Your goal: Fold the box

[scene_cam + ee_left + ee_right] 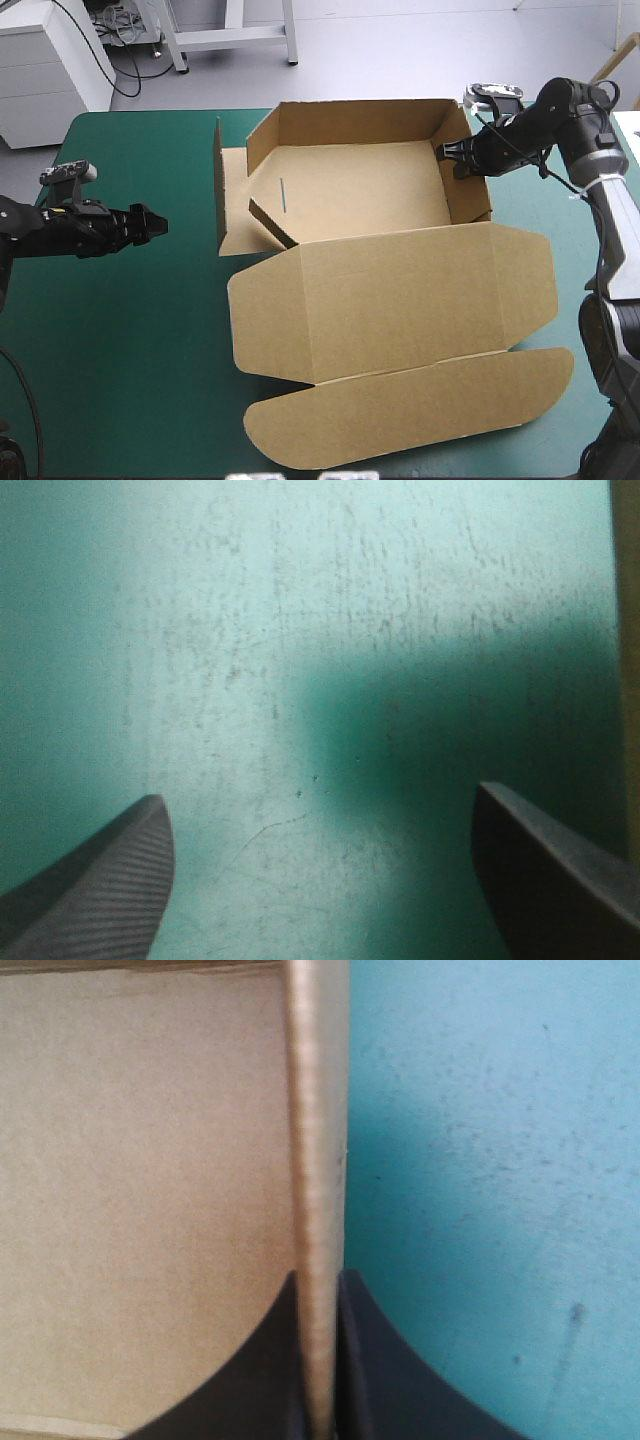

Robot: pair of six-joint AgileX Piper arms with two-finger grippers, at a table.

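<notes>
The brown box [360,195] stands as an open tray at the table's middle, back and right walls raised, its lid [400,300] lying flat toward the front with a rounded flap [410,405]. My right gripper [462,158] is shut on the box's right wall; in the right wrist view the wall's edge [318,1190] runs straight up from between my right gripper [320,1360]. My left gripper [152,226] hovers open over bare teal-green cover, well to the left of the box. The left wrist view shows the left gripper [320,870] with only cover between its fingers.
The box's left wall [219,180] is folded open outward, with a loose inner flap [268,222] leaning inside the tray. Bare teal-green cover [120,330] spreads left and front-left of the box. A narrow brown edge [628,660] shows beside the left gripper.
</notes>
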